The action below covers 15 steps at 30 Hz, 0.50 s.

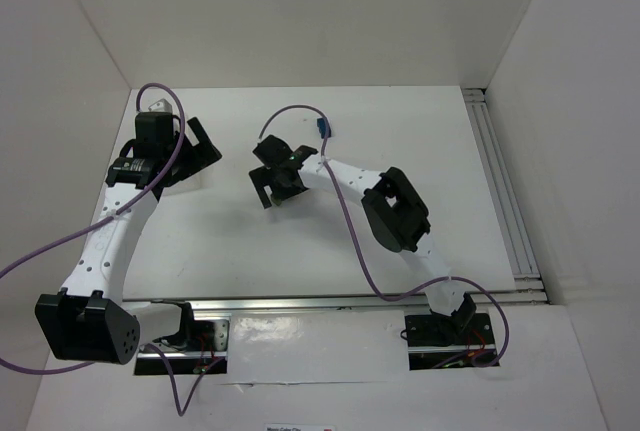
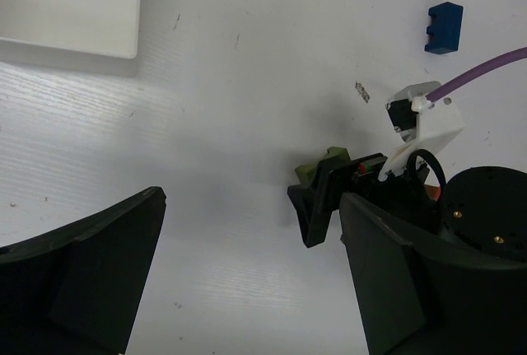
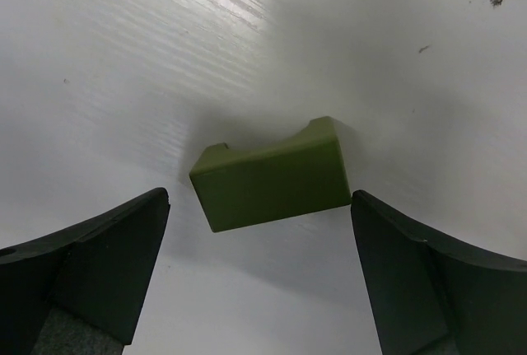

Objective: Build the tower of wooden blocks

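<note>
My right gripper [image 3: 257, 207] stands wide, a finger on each side of the olive green block [image 3: 272, 175] lying on the table [image 3: 123, 58]. My left gripper [image 2: 251, 198] gapes empty too; from its view the right gripper hides most of that block, with a blue block [image 2: 444, 27] beyond and a white tray [image 2: 70, 9] farther off.
</note>
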Each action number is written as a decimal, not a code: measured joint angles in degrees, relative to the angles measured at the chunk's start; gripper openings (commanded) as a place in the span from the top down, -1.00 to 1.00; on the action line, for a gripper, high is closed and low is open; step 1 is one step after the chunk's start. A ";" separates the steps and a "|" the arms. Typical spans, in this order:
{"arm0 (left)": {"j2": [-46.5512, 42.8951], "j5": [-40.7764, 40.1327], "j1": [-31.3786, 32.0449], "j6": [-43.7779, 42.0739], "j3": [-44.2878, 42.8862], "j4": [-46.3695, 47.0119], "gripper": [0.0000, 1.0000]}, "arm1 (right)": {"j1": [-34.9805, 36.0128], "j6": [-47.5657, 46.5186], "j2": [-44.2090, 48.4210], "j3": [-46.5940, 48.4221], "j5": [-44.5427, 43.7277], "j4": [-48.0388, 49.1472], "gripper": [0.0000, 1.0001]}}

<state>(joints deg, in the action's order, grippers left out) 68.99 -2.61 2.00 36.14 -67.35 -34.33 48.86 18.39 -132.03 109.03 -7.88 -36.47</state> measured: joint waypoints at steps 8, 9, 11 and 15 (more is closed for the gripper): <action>0.00 0.00 0.00 0.00 0.00 0.02 -1.00 | -0.02 -6.16 0.00 1.14 0.48 -0.66 -0.97; 0.00 0.00 0.00 0.00 0.00 0.02 -1.00 | -0.02 -6.73 0.00 1.14 0.79 -0.63 -0.97; 0.00 0.00 0.00 0.00 0.00 0.02 -1.00 | -0.11 -7.78 0.00 1.14 1.31 -0.59 -0.87; 0.02 0.00 0.00 0.02 0.00 0.02 -1.00 | -0.37 -9.14 0.00 1.16 1.73 -0.44 -0.71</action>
<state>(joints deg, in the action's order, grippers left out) 69.01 -2.61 2.00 36.16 -67.35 -34.30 48.49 9.26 -132.03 110.19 -6.15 -36.91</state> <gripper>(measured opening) 1.000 0.884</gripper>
